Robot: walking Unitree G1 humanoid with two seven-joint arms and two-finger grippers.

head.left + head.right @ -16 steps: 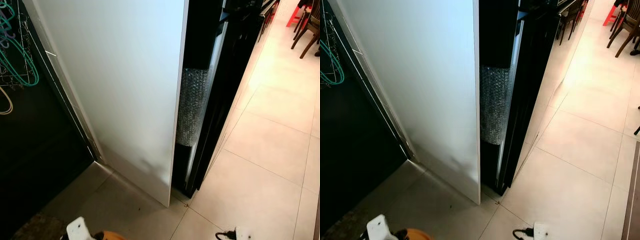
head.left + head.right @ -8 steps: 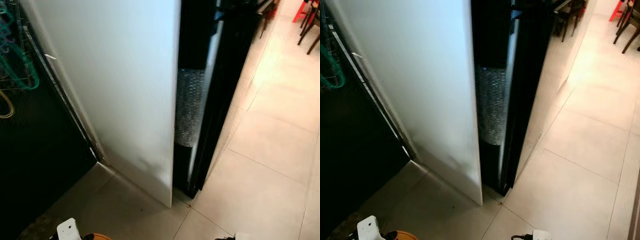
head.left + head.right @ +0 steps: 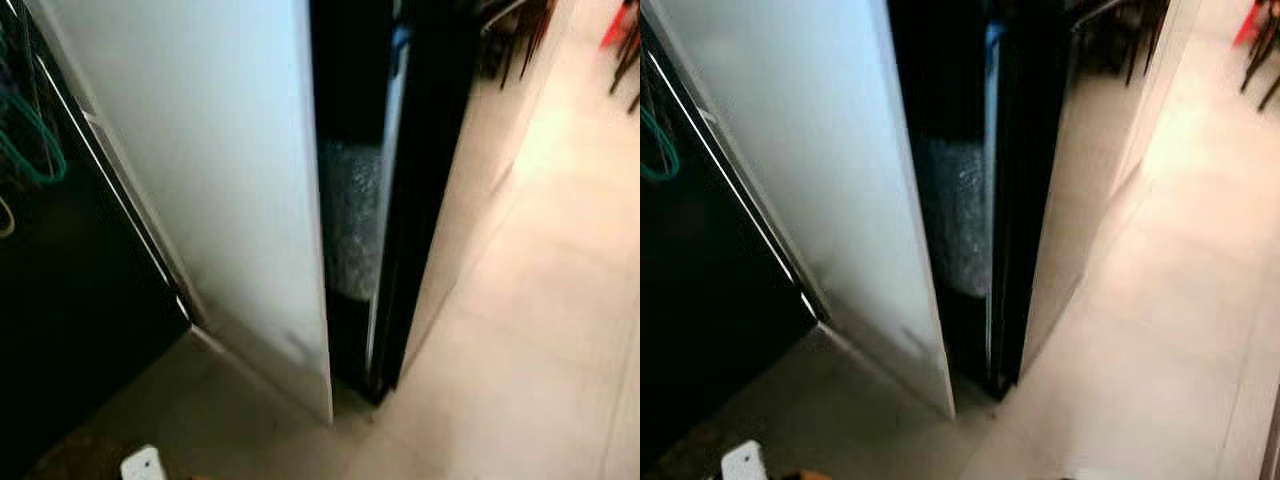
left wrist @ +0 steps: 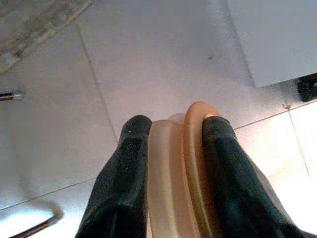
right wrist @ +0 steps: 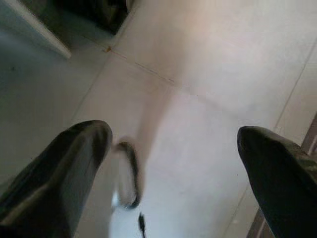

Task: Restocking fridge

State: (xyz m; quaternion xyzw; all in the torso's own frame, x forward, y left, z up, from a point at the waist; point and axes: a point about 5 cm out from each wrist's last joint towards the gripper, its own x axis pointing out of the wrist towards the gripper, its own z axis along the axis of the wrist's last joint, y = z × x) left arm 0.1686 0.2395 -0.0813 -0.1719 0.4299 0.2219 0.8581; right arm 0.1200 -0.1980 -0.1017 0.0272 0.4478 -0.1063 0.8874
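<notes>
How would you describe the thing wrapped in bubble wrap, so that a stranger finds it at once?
Find the tall white panel standing on the tiled floor. Right behind its edge is a dark gap beside a black door. The bubble wrap roll stands upright there, the only silvery, bumpy thing among smooth surfaces.

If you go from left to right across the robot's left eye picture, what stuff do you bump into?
Green hangers → big white door → bubble wrap in the dark gap → black door edge → tiled floor → a red stool far off in the top corner.
</notes>
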